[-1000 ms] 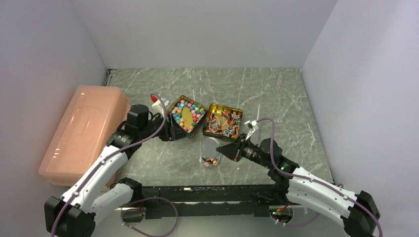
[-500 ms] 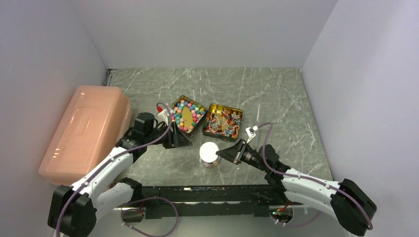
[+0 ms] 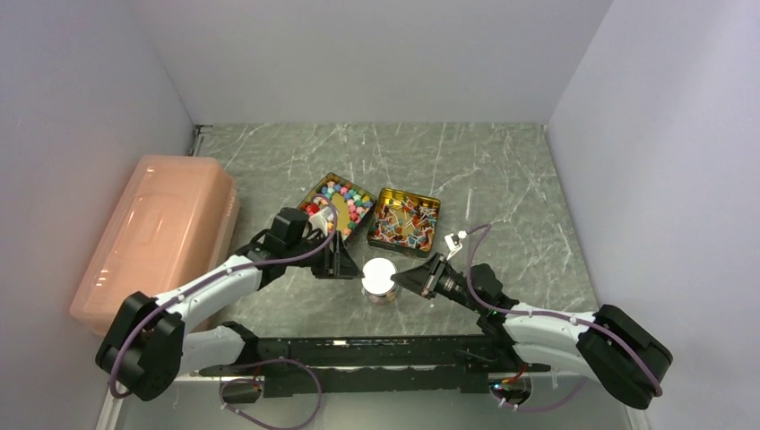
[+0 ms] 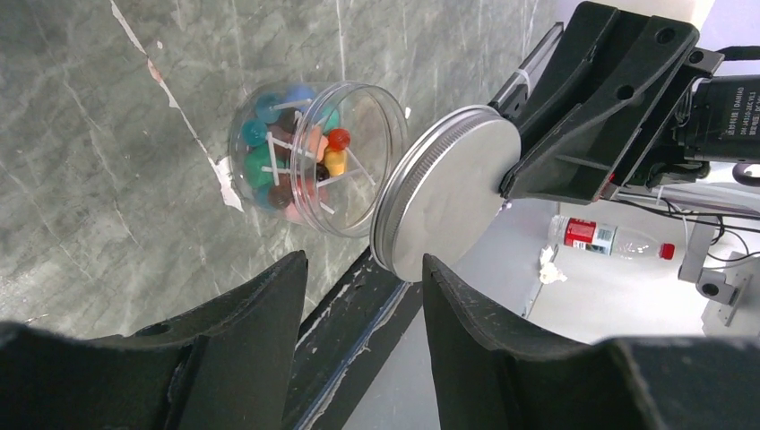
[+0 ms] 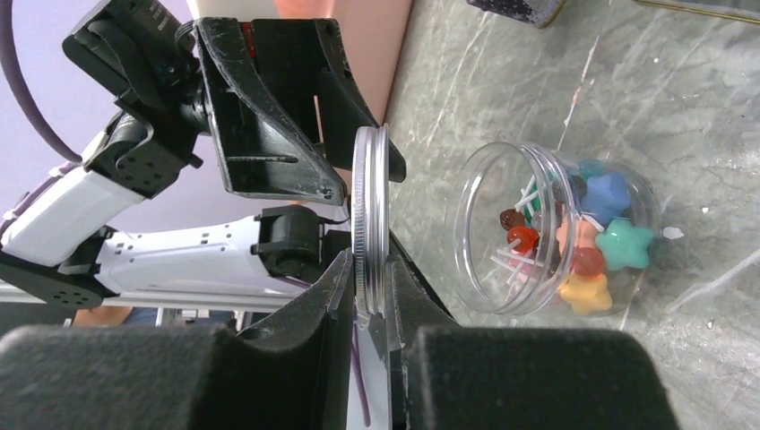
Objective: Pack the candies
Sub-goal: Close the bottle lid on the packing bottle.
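The right claw (image 5: 369,269) clamps the lid (image 5: 369,179) by its rim; the left claw (image 4: 363,264) stands apart, empty. Some candies (image 4: 296,166) sit in the jar (image 4: 358,90) on the desk (image 4: 90,134) (probably light, hard, apt to roll); pinch one across its middle.

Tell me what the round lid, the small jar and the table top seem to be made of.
The lid is likely metal, brushed silver, with a dull sheen and a ridged rim. The jar is clear plastic or glass, I cannot tell which; the candies show through its wall. The table top looks like grey-green marble with white veins, perhaps only a printed laminate.
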Robot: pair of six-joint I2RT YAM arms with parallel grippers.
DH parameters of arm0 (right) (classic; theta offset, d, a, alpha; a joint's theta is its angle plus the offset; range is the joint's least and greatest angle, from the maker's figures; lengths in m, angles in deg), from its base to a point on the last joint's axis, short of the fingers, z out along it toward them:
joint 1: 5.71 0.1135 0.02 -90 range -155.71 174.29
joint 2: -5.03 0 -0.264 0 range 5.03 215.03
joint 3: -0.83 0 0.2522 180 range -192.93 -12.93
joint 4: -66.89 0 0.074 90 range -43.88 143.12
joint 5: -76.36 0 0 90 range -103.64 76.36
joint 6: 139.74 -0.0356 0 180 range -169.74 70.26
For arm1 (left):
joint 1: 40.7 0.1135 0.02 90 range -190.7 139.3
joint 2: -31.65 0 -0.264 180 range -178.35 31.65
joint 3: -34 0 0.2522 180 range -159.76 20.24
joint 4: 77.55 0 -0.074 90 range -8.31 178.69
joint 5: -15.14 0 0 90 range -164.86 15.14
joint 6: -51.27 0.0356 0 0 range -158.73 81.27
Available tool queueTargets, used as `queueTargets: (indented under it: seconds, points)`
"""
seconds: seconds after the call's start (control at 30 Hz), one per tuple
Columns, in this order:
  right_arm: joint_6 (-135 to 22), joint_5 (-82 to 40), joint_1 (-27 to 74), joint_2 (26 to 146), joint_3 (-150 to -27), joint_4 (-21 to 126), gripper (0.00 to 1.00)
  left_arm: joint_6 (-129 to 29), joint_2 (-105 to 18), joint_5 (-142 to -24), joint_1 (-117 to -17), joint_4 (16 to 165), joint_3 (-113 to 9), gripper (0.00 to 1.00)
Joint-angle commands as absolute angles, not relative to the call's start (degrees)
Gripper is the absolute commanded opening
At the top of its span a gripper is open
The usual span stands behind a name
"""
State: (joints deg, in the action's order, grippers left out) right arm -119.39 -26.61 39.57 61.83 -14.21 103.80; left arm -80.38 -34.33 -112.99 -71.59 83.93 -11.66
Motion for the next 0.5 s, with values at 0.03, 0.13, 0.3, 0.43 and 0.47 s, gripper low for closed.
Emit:
queueTargets:
  seconds: [0.03,0.13,0.3,0.43,0.47]
  points:
    - [-120.3,-26.2,39.2,62.8,-13.3,108.7,0.10,-81.3,-36.4,-112.4,-72.8,88.2,-13.4,0.55]
    - [-120.4,-26.2,39.3,63.2,-13.0,108.3,0.11,-81.3,-36.8,-111.9,-73.2,88.2,-13.7,0.55]
    - [-120.9,-26.1,39.3,64.5,-13.0,109.0,0.12,-81.4,-38.4,-111.9,-73.9,88.2,-13.9,0.55]
    - [-121.3,-26.6,39.3,66.6,-13.1,109.8,0.12,-81.5,-39.9,-111.6,-74.7,90.3,-14.0,0.55]
    - [-121.6,-26.8,39.3,67.1,-13.1,110.4,0.12,-81.5,-40.2,-111.6,-74.9,90.5,-14.1,0.55]
